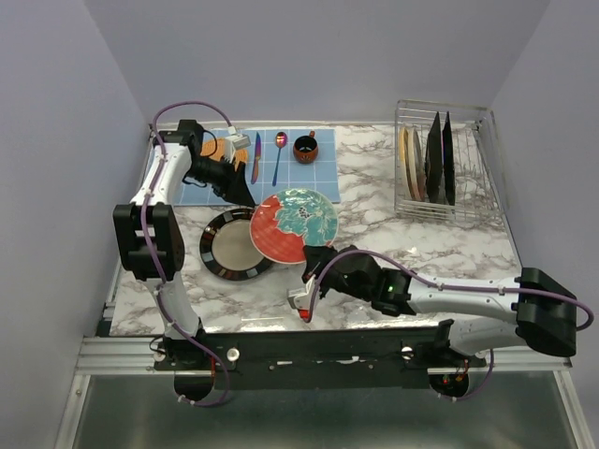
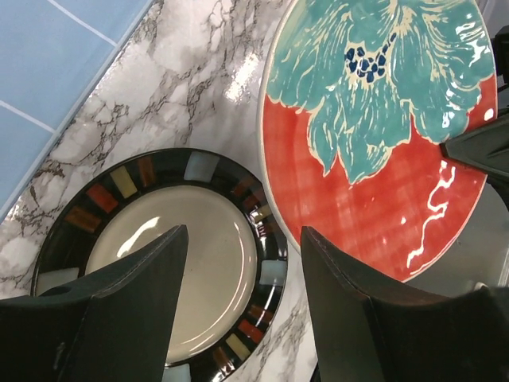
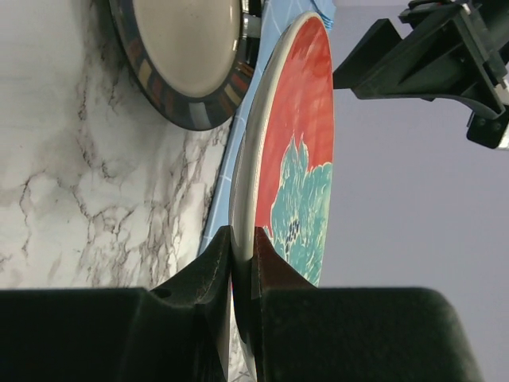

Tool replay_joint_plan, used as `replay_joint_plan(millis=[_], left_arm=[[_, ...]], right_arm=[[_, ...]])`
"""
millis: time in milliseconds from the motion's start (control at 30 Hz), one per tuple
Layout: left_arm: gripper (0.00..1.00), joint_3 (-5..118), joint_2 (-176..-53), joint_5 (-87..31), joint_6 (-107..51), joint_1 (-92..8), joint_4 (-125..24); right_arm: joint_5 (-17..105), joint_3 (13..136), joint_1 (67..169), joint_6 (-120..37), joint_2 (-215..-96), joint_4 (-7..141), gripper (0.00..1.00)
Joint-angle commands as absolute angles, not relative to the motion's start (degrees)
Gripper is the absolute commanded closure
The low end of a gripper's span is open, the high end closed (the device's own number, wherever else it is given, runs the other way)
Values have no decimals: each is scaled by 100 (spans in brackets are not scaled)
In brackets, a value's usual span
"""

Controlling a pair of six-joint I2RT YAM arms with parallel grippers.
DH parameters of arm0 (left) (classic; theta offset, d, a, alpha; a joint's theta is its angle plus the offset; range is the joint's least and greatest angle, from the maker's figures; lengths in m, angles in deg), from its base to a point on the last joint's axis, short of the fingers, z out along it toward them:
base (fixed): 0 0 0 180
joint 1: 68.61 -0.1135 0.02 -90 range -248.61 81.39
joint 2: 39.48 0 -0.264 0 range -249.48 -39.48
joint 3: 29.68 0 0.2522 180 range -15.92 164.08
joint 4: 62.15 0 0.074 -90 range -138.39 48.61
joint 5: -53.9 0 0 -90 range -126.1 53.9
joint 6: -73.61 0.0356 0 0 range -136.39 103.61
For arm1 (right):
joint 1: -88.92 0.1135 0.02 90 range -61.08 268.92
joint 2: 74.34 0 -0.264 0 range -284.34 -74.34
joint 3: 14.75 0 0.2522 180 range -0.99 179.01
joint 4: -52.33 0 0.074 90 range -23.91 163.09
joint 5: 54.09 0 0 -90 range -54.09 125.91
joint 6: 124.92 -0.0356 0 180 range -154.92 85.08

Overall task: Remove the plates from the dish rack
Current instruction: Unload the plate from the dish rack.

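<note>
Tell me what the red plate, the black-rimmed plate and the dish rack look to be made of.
The red plate: glazed ceramic by the look, glossy, with bright glare streaks and a pale edge. The black-rimmed plate: likely glazed ceramic too, shiny reflections on its beige centre. The dish rack: thin silvery wire, probably metal; plated or steel cannot be told.

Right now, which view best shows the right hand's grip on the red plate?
Right wrist: the right hand pinches the red plate at its rim, seen edge-on. Top external shows the plate's face, grip small. Left wrist shows the face, barely any grip.
</note>
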State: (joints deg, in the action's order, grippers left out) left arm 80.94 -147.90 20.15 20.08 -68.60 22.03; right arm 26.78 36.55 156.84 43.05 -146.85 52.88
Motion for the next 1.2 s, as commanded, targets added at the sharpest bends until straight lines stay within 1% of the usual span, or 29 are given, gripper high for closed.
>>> replay_joint_plan(millis=[0, 267, 467, 967, 1167], left_arm=[[32, 8119, -14775, 2182, 2271, -6984, 2306], [32, 8436, -15276, 2551, 2701, -6984, 2807], [32, 8989, -15917, 3095, 3335, -6967, 3844], [32, 9104, -15989, 3290, 3274, -6641, 3836], [32, 9745, -16059, 3036, 2731, -6764, 3652]], right_arm=[[2721, 3838, 15729, 4532, -14676, 3947, 99], [2712, 3882, 15747, 4629, -14816, 3771, 99], [2668, 3882, 15773, 4761, -14825, 3718, 99], [2624, 3645, 15844, 4963, -14685, 3586, 99], [2545, 3434, 15905, 4963, -14518, 3595, 99]])
